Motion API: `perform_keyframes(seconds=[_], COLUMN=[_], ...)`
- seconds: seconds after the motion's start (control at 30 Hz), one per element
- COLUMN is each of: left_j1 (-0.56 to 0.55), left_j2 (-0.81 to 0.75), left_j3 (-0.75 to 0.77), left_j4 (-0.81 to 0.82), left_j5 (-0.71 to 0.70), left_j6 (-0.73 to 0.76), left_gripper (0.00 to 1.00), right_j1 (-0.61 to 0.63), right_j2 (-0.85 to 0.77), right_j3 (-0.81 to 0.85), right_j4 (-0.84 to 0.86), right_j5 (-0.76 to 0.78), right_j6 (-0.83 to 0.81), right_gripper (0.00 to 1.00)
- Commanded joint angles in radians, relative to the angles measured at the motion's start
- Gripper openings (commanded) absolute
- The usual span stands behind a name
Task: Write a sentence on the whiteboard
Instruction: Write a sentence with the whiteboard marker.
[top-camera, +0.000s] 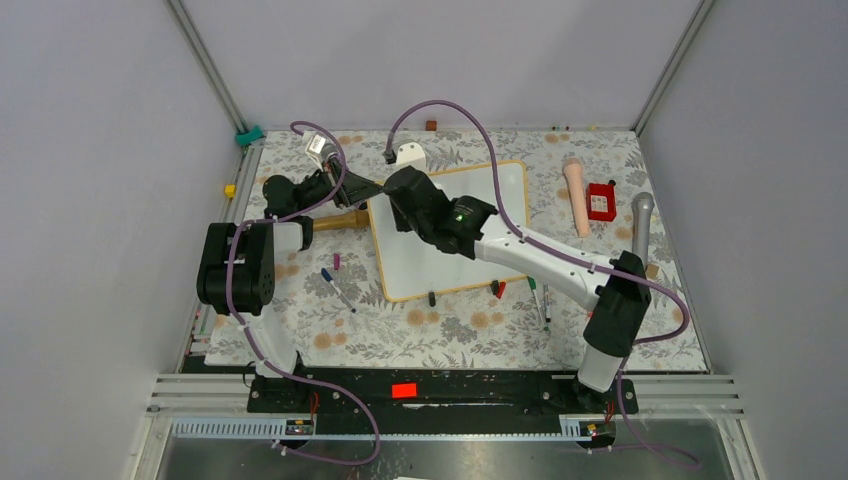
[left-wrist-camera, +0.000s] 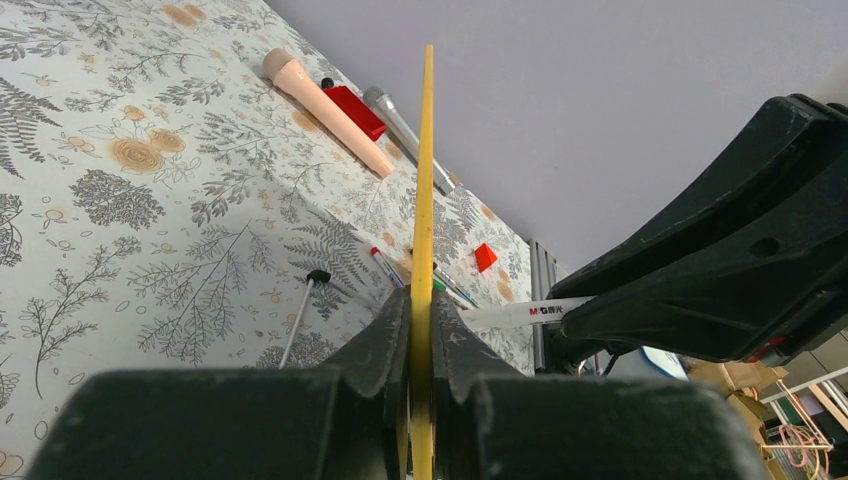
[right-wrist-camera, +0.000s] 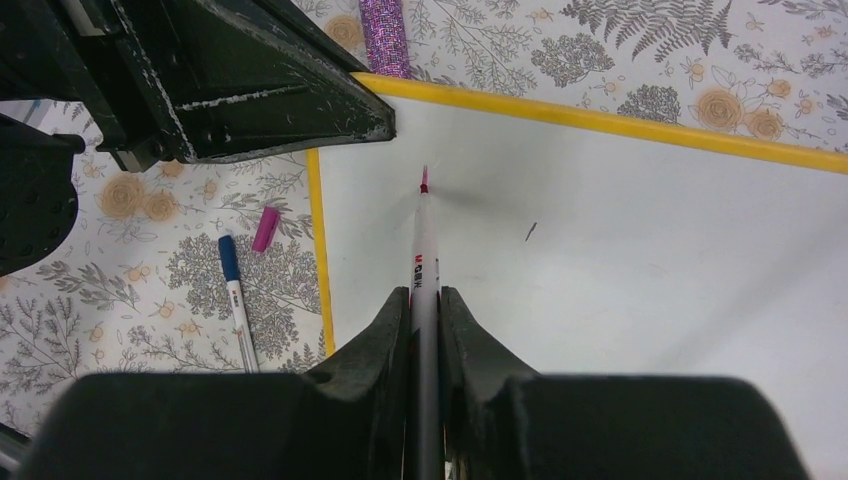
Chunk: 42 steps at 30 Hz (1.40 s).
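The whiteboard (top-camera: 500, 200) is held up off the floral table, its face blank apart from a tiny dark fleck. No sentence shows on it. My left gripper (top-camera: 368, 192) is shut on the board's yellow rim (left-wrist-camera: 426, 150) at the far left corner, and the left wrist view sees the rim edge-on between the fingers (left-wrist-camera: 422, 300). My right gripper (right-wrist-camera: 425, 300) is shut on a white marker (right-wrist-camera: 424, 250). Its pink tip (right-wrist-camera: 424, 180) touches or hovers just over the whiteboard (right-wrist-camera: 620, 250) near that corner, close to the left gripper.
A blue-capped marker (right-wrist-camera: 233, 290) and a pink cap (right-wrist-camera: 266, 228) lie left of the board. Two or three more markers (top-camera: 540, 300) lie near its front edge. A peach tube (top-camera: 576, 195), a red box (top-camera: 601, 201) and a grey stick (top-camera: 641, 225) sit to the right.
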Motion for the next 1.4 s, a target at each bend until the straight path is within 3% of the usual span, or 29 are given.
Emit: perform_keyframes(seconds=[0.0, 0.53, 1.37], left_j1=[-0.015, -0.016, -0.015], left_j2=[-0.02, -0.026, -0.029], left_j3=[0.019, 0.019, 0.013], left_j4=[0.083, 0.082, 0.083], left_j5=[0.045, 0.046, 0.044], left_j6=[0.011, 0.013, 0.017], left_gripper=[0.0, 0.0, 0.0], right_j1=[-0.009, -0.009, -0.039], right_j2=[-0.027, -0.071, -0.066], right_j3=[-0.033, -0.113, -0.01], right_j4=[-0.018, -0.046, 0.014], right_j5=[0.015, -0.03, -0.109], right_j6=[0.027, 0.098, 0.021], right_gripper=[0.0, 0.0, 0.0])
